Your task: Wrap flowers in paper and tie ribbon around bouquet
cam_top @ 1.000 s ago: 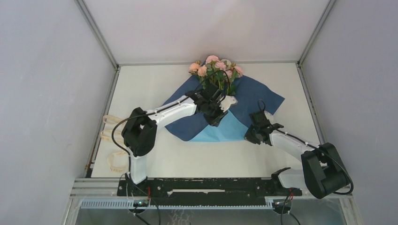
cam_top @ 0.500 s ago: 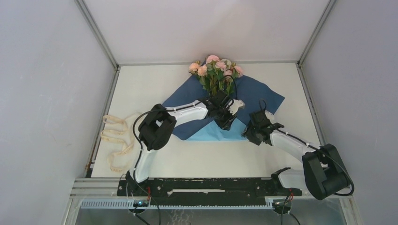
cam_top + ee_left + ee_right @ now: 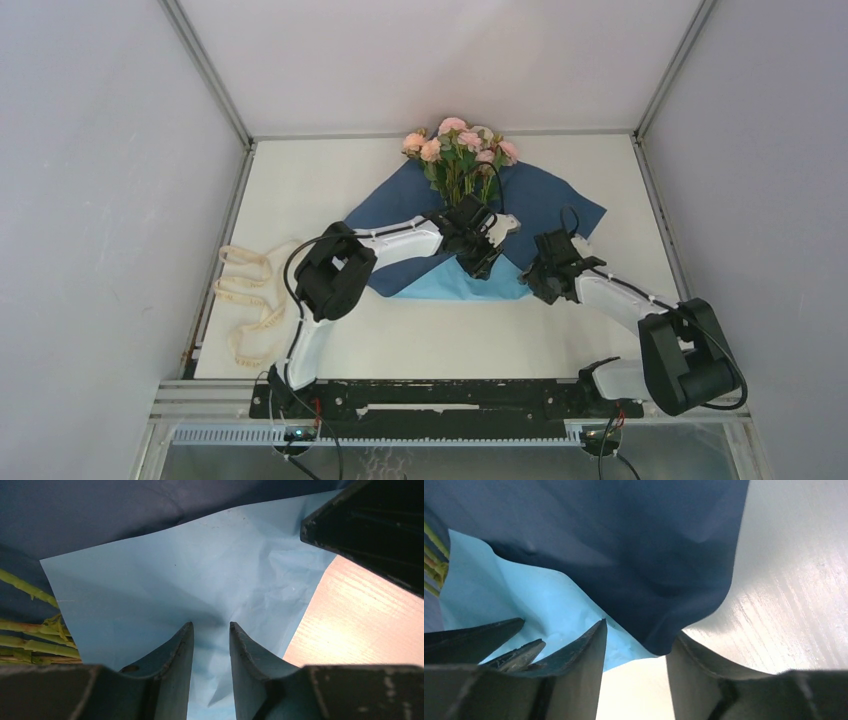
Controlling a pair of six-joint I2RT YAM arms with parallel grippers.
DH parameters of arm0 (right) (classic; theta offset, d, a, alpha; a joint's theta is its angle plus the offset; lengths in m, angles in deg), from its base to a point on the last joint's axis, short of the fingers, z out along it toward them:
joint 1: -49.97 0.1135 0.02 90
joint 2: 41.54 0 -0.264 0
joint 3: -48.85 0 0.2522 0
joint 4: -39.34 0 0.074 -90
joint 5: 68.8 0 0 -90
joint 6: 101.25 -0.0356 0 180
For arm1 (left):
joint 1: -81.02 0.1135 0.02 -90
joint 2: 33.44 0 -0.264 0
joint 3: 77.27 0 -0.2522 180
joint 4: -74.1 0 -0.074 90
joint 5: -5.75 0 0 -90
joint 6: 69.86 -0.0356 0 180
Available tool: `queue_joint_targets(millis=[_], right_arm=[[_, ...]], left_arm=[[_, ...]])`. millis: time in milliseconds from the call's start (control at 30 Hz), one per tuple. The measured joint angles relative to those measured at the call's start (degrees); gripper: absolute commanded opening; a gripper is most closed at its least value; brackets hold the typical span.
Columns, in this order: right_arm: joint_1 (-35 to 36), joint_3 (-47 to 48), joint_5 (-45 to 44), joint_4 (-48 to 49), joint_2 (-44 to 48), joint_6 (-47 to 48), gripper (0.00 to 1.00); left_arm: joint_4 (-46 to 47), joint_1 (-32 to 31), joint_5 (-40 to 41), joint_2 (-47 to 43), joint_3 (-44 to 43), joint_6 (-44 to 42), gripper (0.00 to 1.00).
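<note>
1. The flowers [image 3: 458,150] lie on the navy paper [image 3: 545,205] at the bench's [image 3: 320,180] far middle.
2. The left fingers [image 3: 175,655] are narrowly apart over its light-blue flap; grip unclear.
3. The right fingers [image 3: 584,655] are wide, straddling the paper's edge.

Navy, sky-blue paper [image 3: 548,200]; pink-cream flowers [image 3: 458,140]

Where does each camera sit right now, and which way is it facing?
Top external: above and behind the bases, looking down on the table; shows left arm, right arm, flowers, paper, ribbon.
Left wrist: on the left arm, facing down past the left pincer at the light-blue flap; stems at its left.
Right wrist: on the right arm, facing past the right pincer at the paper's navy edge over tabletop.
Shared: both wrist views show the light-blue flap and stems.
</note>
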Motion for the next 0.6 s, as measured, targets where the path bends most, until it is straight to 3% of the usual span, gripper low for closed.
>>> queue_joint_targets(millis=[67,167,600], right_arm=[[-0.02,0.04,-0.24,0.5,-0.9,0.07,0.23],[-0.02,-0.15,-1.27,0.76,-1.25,1.16,0.0],[12.74,7.08,-18.82,-1.09,2.4,17.53,0.0]], left_arm=[[0.0,0.11,-0.04,0.0,0.02,0.04,0.38],[-0.02,0.48,-0.22,-0.02,0.02,0.5,0.38],[-1.18,3.5,-2.64,-0.13,-0.13,0.96,0.43]])
